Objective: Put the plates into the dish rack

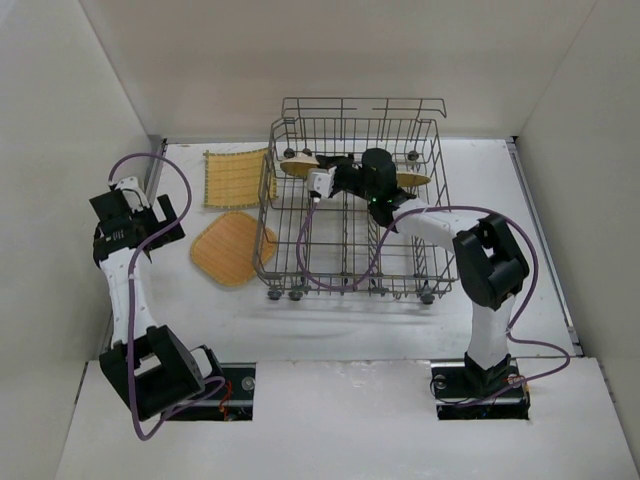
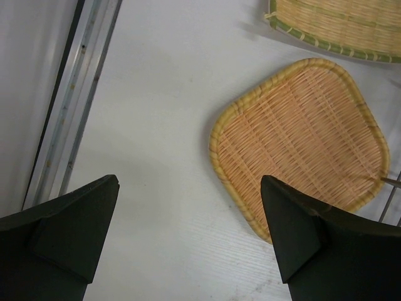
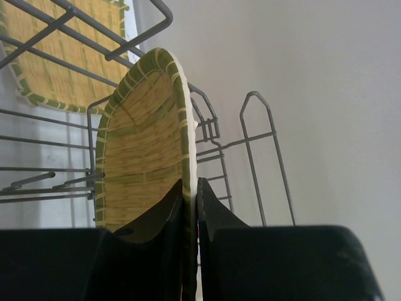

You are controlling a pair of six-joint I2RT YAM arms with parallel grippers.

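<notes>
Plates (image 1: 235, 180) look about half loaded, I'd say. Left gripper (image 2: 188, 241) hangs wide open over the table with nothing in it. The orange plate (image 2: 301, 144) lies flat just ahead of those jaws and off to their right. The yellow plate (image 2: 338, 25) lies flat farther ahead, past the orange one. Both sit just beside the dish rack (image 1: 350, 270), and the left arm is clearly the nearer one for either.

Over in the rack, the right gripper (image 3: 190, 210) is pinched tight on the rim of a green-edged plate (image 3: 147, 144). That one stands upright, running straight out ahead of the jaws, edge-on between them. Another tan sliver (image 1: 415, 180) sits in the rack back behind that wrist. Next move there is probably just letting go, if the tines keep the plate standing.
</notes>
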